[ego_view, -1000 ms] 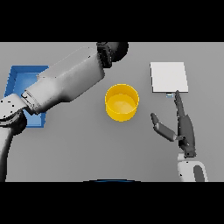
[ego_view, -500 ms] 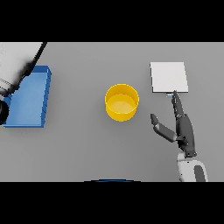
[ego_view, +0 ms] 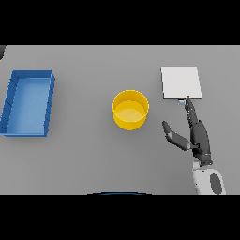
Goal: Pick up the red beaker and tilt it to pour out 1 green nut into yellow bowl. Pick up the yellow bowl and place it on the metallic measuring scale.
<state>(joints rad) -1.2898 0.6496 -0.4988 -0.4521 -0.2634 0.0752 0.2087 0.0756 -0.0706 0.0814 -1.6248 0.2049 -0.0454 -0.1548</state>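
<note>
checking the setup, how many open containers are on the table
2: a round yellow bowl at the table's centre, and a rectangular blue tray far left. No red beaker shows.

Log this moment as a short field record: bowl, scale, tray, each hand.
yellow bowl: upright on the grey table, centre, touched by no hand
measuring scale: flat white square, right of the bowl, nothing on it
blue tray: far left
right hand: open, fingers straight, tips near the scale's front edge
left hand: only a dark bit in view, at the top left edge
red beaker: not in view
</note>
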